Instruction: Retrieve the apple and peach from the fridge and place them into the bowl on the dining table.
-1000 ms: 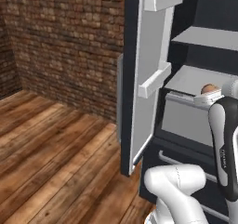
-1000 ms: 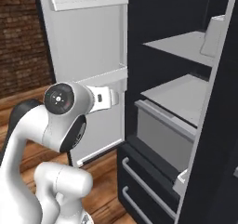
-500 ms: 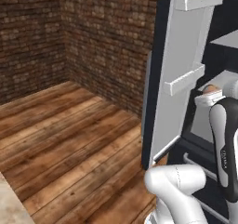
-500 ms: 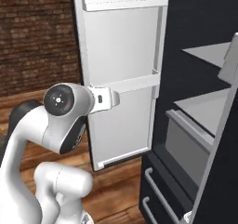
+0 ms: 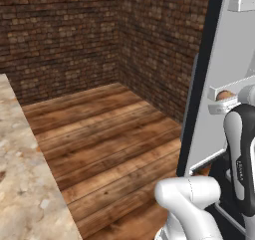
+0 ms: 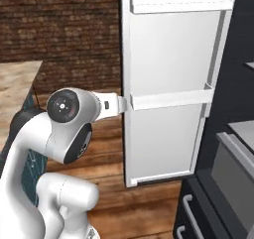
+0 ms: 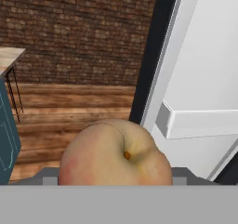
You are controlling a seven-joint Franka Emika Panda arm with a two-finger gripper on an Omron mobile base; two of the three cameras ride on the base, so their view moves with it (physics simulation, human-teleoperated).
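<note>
While I'm looking down the hand cam, the peach (image 7: 115, 152) sits right in my gripper (image 7: 116, 174), jaws clamped around it, next to the fridge (image 7: 195, 79) door's white shelf, dining table (image 5: 22, 184) off left

peach (image 7: 116, 153): lower half cut off at the hand view's bottom, hiding my fingertips | left base view: my hand covers its lower part | fridge (image 6: 218, 134): cropped right | dining table (image 5: 25, 184): cropped left
</note>
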